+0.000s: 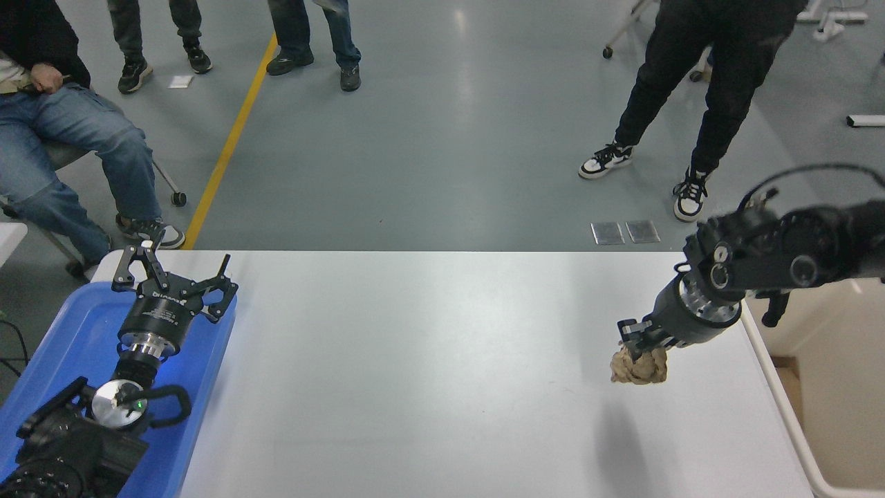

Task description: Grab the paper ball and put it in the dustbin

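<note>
The paper ball (639, 366) is a tan-brown crumpled wad held above the white table (429, 360) near its right side, with its shadow on the table below. My right gripper (639, 344) points down and left and is shut on the top of the ball. The dustbin (823, 387), a beige-cream bin with a thick rim, stands just past the table's right edge, partly under the right arm. My left gripper (173, 273) is open and parked at the lower left over the blue tray.
A flat blue tray (62, 346) lies at the table's left edge under the left arm. A person sits at the far left, and several people stand on the grey floor beyond the table.
</note>
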